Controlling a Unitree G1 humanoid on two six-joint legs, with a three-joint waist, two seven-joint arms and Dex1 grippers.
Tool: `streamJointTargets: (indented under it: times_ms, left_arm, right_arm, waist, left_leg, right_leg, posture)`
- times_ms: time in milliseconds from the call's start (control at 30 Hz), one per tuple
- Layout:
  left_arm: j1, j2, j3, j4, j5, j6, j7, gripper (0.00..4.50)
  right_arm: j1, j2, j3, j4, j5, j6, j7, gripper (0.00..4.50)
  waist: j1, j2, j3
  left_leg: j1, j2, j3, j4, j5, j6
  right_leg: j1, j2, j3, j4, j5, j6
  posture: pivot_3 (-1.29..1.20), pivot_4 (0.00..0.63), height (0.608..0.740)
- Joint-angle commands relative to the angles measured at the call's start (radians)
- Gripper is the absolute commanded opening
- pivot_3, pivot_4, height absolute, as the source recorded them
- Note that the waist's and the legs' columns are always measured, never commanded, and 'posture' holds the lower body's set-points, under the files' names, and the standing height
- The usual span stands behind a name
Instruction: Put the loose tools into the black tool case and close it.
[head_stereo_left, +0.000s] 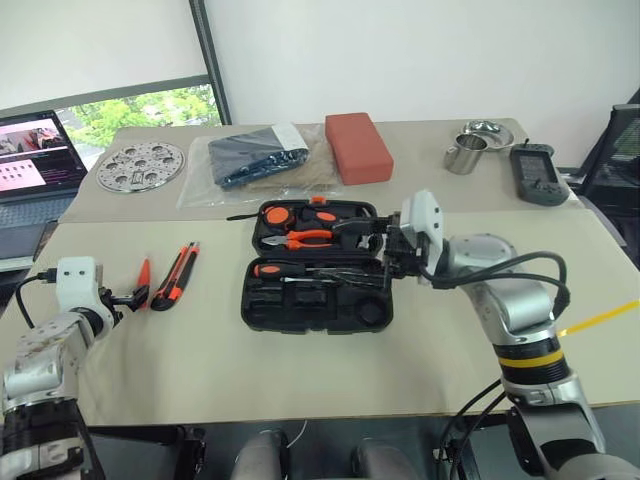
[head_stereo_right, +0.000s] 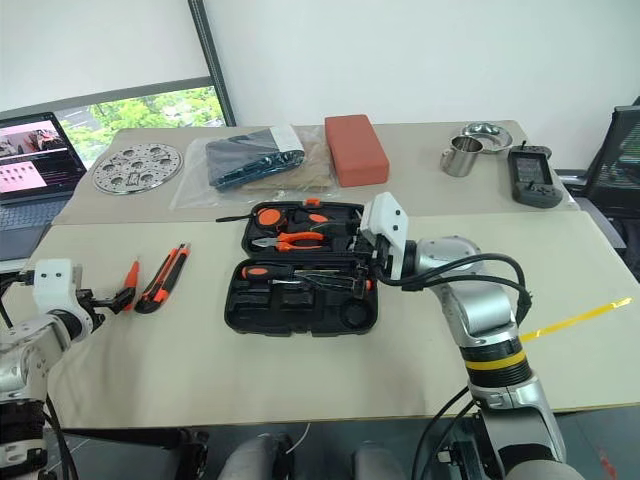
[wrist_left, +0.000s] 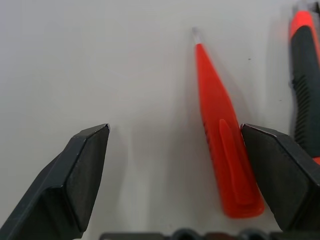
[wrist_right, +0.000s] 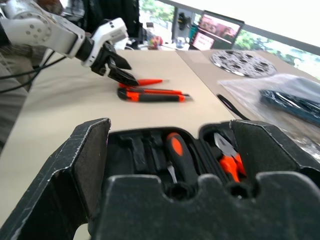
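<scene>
The black tool case (head_stereo_left: 262, 300) lies open in the middle of the table, with orange-handled pliers (head_stereo_left: 305, 239) and a screwdriver (head_stereo_left: 268, 270) in its slots. My right gripper (head_stereo_left: 362, 252) hovers over the case's right side, open and empty; its wrist view looks over the case (wrist_right: 145, 150). To the left of the case, a slim orange tool (head_stereo_left: 143, 271) and a utility knife (head_stereo_left: 175, 277) lie loose. My left gripper (head_stereo_left: 138, 296) is open at the near end of the slim orange tool (wrist_left: 225, 150), which lies between its fingers, close to one pad (wrist_left: 280, 175). The knife (wrist_left: 304, 85) lies just outside.
Behind the case are a red-orange block (head_stereo_left: 358, 146), a clear bag with a dark item (head_stereo_left: 255, 160) and a thin black item (head_stereo_left: 242, 215). A perforated metal disc (head_stereo_left: 141, 165) and a laptop (head_stereo_left: 35, 160) are far left. Metal cups (head_stereo_left: 466, 155) and a grey handheld device (head_stereo_left: 536, 172) are far right.
</scene>
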Motion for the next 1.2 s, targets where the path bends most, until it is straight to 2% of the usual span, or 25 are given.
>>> streamJointTargets:
  times_ms: [33,267,367,667,767,900,1033,1100,1200]
  left_arm:
    - [-0.025,0.036,-0.047,0.042,0.012,0.038,-0.055,4.5]
    - [-0.046,0.063,-0.098,0.109,0.044,-0.003,-0.103,4.5]
    - [-0.056,0.064,-0.112,0.149,0.046,-0.013,-0.136,3.75]
    - [-0.051,0.067,-0.104,0.216,0.052,-0.042,-0.169,0.48]
    - [-0.047,0.066,-0.079,0.231,0.05,-0.068,-0.155,0.45]
    - [-0.051,0.059,-0.029,0.244,0.04,-0.211,-0.151,0.45]
    - [-0.061,0.06,0.015,0.188,-0.014,-0.383,-0.245,0.45]
    - [-0.074,0.069,0.029,0.163,-0.047,-0.411,-0.296,0.45]
    - [-0.127,0.134,-0.017,0.081,-0.059,-0.421,-0.413,0.45]
  right_arm:
    - [-0.004,-0.022,-0.042,-0.049,0.032,0.01,-0.017,4.44]
    - [-0.009,-0.033,-0.038,-0.049,0.041,0.01,-0.033,4.44]
    - [-0.011,-0.032,-0.035,-0.051,0.045,0.012,-0.039,4.5]
    - [-0.008,-0.034,-0.03,-0.059,0.056,0.015,-0.049,4.5]
    - [-0.003,-0.034,-0.03,-0.063,0.057,0.015,-0.054,4.5]
    - [0.003,-0.034,-0.032,-0.063,0.058,0.012,-0.057,4.5]
    - [0.007,-0.036,-0.039,-0.064,0.063,0.011,-0.058,4.5]
    - [0.01,-0.039,-0.044,-0.065,0.068,0.011,-0.058,4.5]
    - [0.014,-0.049,-0.056,-0.061,0.072,0.003,-0.05,4.5]
  waist:
    - [0.001,0.0,0.0]
    - [0.002,0.0,0.0]
    - [0.004,0.001,-0.001]
    - [0.0,0.006,-0.003]
    - [-0.003,0.007,-0.004]
    - [-0.009,0.006,-0.004]
    - [-0.007,0.0,-0.002]
    - [-0.002,-0.003,-0.002]
    - [0.005,-0.004,-0.001]
  left_leg:
    - [0.0,0.0,0.0,0.0,0.0,0.0]
    - [0.001,-0.001,0.001,-0.001,0.0,0.0]
    - [0.001,-0.001,0.001,-0.001,0.0,0.0]
    - [0.002,0.0,0.001,-0.001,0.0,-0.001]
    - [0.002,0.0,0.001,-0.001,0.001,-0.001]
    - [0.002,0.001,0.001,-0.001,0.001,-0.001]
    - [0.0,0.001,0.001,-0.001,0.001,-0.002]
    - [-0.002,0.001,0.001,-0.001,0.002,-0.002]
    - [-0.003,0.0,0.001,-0.002,0.001,-0.002]
  right_leg:
    - [0.0,0.0,0.0,0.0,0.0,0.0]
    - [-0.001,0.0,0.0,0.0,0.0,0.0]
    - [0.0,0.0,0.0,0.0,0.0,0.0]
    - [0.0,0.0,0.0,0.002,0.0,0.0]
    - [0.0,0.0,0.001,0.002,0.0,0.0]
    - [-0.002,0.001,0.001,0.003,0.0,0.0]
    - [-0.004,0.001,0.001,0.003,0.0,0.0]
    - [-0.005,0.001,0.0,0.002,0.0,0.0]
    - [-0.005,0.001,-0.001,0.001,0.0,0.0]
  posture:
    - [0.0,0.15,0.74]
    - [0.0,0.15,0.74]
    - [0.0,0.15,0.74]
    - [0.0,0.15,0.74]
    - [0.0,0.15,0.74]
    - [0.0,0.15,0.74]
    - [0.0,0.15,0.74]
    - [0.0,0.15,0.74]
    - [0.0,0.15,0.74]
